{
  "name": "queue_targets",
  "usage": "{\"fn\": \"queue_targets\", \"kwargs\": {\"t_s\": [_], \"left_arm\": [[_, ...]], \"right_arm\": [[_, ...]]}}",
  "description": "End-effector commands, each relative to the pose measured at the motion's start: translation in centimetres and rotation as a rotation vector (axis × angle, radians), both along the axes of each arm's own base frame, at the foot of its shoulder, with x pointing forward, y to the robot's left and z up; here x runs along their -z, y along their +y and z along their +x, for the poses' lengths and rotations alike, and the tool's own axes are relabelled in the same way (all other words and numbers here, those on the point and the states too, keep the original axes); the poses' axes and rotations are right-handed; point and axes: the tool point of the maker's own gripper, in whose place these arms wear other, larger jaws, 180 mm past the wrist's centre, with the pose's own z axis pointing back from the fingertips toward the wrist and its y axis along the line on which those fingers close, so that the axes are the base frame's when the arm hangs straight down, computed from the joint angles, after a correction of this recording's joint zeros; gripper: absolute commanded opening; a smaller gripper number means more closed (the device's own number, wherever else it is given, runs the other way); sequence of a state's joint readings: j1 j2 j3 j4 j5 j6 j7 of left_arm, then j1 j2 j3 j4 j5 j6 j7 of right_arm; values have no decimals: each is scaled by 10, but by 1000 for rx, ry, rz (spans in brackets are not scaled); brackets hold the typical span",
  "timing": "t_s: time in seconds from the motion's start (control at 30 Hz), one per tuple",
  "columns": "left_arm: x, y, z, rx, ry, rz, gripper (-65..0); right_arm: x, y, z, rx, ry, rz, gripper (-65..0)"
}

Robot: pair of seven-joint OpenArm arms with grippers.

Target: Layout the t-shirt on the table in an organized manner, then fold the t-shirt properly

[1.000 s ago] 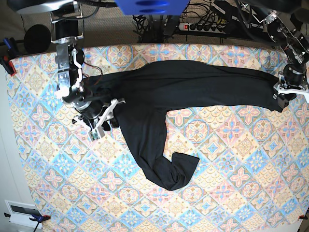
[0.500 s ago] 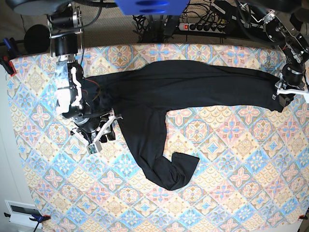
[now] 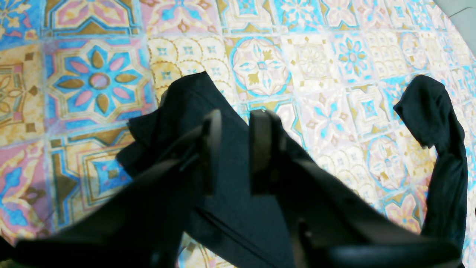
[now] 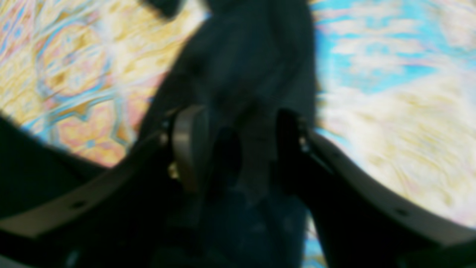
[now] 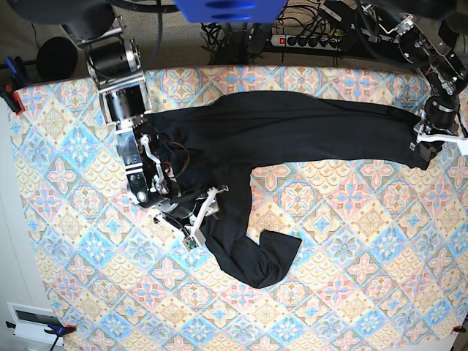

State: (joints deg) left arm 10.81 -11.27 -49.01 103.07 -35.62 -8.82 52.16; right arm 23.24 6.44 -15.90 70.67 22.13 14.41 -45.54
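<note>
The black t-shirt (image 5: 292,128) lies stretched across the far half of the table (image 5: 351,241), with one part hanging down to a curled end (image 5: 267,263). In the base view my left gripper (image 5: 429,146) sits at the shirt's right end. In the left wrist view the left gripper (image 3: 237,113) has its fingers close together on black fabric (image 3: 186,96). My right gripper (image 5: 201,219) hovers over the shirt's lower part. The blurred right wrist view shows the right gripper (image 4: 234,123) with its jaws wide apart and dark cloth (image 4: 241,56) lying between them.
A blue object shows at the table's far edge. Clamps hold the cloth at the left edge (image 5: 11,95) and the front left corner (image 5: 55,330). A white box (image 5: 33,322) sits at the bottom left. Both arms reach in from the far side.
My right gripper has travelled right and toward the front, from the shirt's left end to its lower part, and its jaws have spread. My left gripper has narrowed on the shirt's right end without moving.
</note>
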Motion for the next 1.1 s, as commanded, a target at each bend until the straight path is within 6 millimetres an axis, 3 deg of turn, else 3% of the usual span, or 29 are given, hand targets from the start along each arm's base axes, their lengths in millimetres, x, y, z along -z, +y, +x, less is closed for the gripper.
{"fn": "queue_targets", "kwargs": {"t_s": [0.0,0.1,0.33,0.6,0.9,1.07], "left_arm": [[-14,4,5,3,-42,29,-514],[-14,4,5,4,-41,28,-514],[-13,5,4,2,-39,27,-514],[-14,4,5,3,-45,24,-514],[-14,4,5,3,-45,23,-514],[-14,4,5,3,-45,23,-514]], "right_arm": [[-31,-10,27,29,-93,6,-331],[-31,-12,36,49,-124,29,-324],[-6,-20,34,78,-75,31,-323],[-2,-22,32,85,-81,34,-322],[54,-34,5,135,15,42,-323],[62,-32,-2,120,39,30,-333]]}}
